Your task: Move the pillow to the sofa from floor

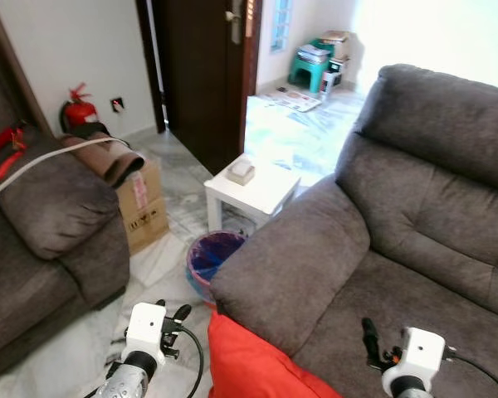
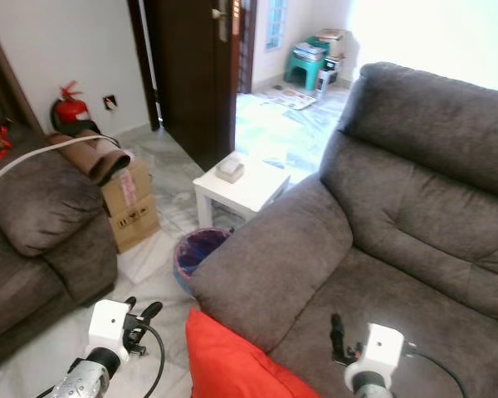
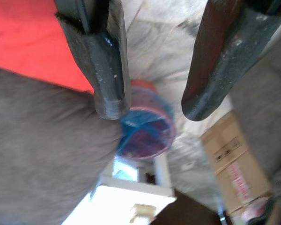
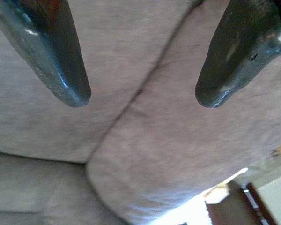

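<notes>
A red pillow (image 1: 253, 365) sits low between my two arms, against the front corner of the grey sofa (image 1: 398, 224); its red cloth (image 3: 28, 42) also shows in the left wrist view. My left gripper (image 1: 176, 319) hovers over the floor just left of the pillow, open, fingers (image 3: 103, 70) empty. My right gripper (image 1: 369, 336) is above the sofa seat, right of the pillow, open with nothing between its fingers (image 4: 61, 70).
A blue-lined bin (image 1: 214, 257) stands by the sofa arm, with a small white side table (image 1: 251, 192) behind it. A cardboard box (image 1: 141, 203) and a second grey sofa (image 1: 41, 232) lie to the left. A dark door (image 1: 201, 66) opens onto a tiled room.
</notes>
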Motion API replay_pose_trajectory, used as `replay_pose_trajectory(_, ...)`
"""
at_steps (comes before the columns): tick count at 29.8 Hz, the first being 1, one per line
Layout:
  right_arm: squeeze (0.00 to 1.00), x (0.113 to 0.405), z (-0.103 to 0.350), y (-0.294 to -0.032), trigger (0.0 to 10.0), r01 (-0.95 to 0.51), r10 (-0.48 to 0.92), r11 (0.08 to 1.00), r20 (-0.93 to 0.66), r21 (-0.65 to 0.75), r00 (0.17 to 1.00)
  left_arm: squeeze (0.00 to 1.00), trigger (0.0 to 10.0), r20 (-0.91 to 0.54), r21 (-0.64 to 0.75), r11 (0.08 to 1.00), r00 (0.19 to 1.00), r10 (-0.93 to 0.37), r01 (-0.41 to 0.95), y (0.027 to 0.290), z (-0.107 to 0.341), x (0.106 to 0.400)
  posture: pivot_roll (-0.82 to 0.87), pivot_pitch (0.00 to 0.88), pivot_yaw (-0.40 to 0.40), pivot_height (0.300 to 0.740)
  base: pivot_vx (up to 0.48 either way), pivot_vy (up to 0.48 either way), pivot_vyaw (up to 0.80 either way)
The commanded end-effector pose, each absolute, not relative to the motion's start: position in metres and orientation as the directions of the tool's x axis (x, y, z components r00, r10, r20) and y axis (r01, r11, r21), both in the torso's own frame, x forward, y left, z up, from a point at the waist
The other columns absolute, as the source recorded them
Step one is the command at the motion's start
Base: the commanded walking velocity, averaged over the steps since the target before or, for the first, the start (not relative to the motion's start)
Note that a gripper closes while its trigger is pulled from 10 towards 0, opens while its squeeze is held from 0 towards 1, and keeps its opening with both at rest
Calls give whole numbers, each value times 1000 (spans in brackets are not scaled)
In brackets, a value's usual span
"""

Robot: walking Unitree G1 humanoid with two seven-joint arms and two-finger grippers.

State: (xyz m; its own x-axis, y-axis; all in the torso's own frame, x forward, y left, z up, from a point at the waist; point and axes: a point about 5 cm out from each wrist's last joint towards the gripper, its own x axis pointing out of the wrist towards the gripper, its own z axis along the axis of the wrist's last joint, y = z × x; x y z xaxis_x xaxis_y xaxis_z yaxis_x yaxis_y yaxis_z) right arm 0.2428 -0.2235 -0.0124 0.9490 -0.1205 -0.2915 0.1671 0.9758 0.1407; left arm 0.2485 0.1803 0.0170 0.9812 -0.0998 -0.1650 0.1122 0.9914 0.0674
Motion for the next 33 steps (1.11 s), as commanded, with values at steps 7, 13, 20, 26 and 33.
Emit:
replay_pose_trajectory(7,0,238,-18,-222,10000,168,-115,975,-318,143,941,0,10000,-178,70,993,981,-79,93,185,14,243,5,56,-15,740,0,0,0)
replay_pose_trajectory(13,0,238,-18,-222,10000,165,-112,976,-317,145,942,0,10000,-175,78,993,982,-73,88,186,15,243,6,56,-13,740,0,-306,0)
replay_pose_trajectory(20,0,239,-18,-223,10000,160,-108,977,-318,141,942,0,10000,-170,80,993,983,-70,85,187,16,244,6,56,-14,740,0,-421,0)
replay_pose_trajectory(26,0,239,-18,-222,10000,151,-101,979,-318,138,943,0,10000,-160,67,994,985,-71,83,186,17,244,7,56,-15,740,0,-206,0)
replay_pose_trajectory(33,0,240,-18,-221,10000,139,-91,982,-319,131,943,0,10000,-154,59,995,986,-66,76,186,18,245,7,58,-15,740,0,0,0)
